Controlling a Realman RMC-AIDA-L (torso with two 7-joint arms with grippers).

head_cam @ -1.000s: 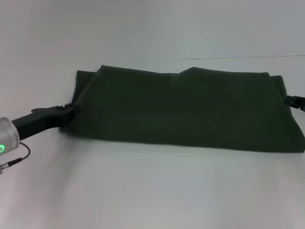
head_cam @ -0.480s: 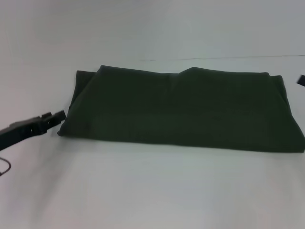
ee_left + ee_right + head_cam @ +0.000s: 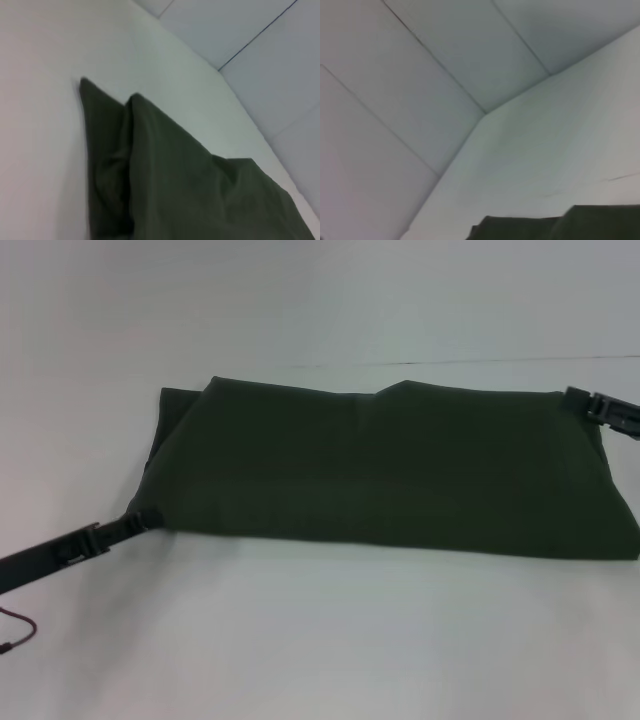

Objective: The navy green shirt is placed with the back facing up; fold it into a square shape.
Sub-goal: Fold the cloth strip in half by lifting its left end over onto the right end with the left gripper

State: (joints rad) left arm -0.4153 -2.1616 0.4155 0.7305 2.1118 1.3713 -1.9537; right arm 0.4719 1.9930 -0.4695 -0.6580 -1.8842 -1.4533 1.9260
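I see the navy green shirt (image 3: 380, 470) lying folded into a wide band across the middle of the head view, plain side up, resting flat on the white table (image 3: 320, 640). My left gripper (image 3: 140, 523) comes in from the lower left of the frame, and its tip meets the shirt's lower left corner. I cannot tell whether its fingers are parted or pinching the cloth. My right gripper (image 3: 583, 403) sits at the upper right of the frame, at the shirt's far right corner; again I cannot tell how its fingers stand. The left wrist view shows layered folds of the shirt (image 3: 175, 185) filling its lower half. The right wrist view shows only a strip of the shirt (image 3: 560, 225) along its bottom edge.
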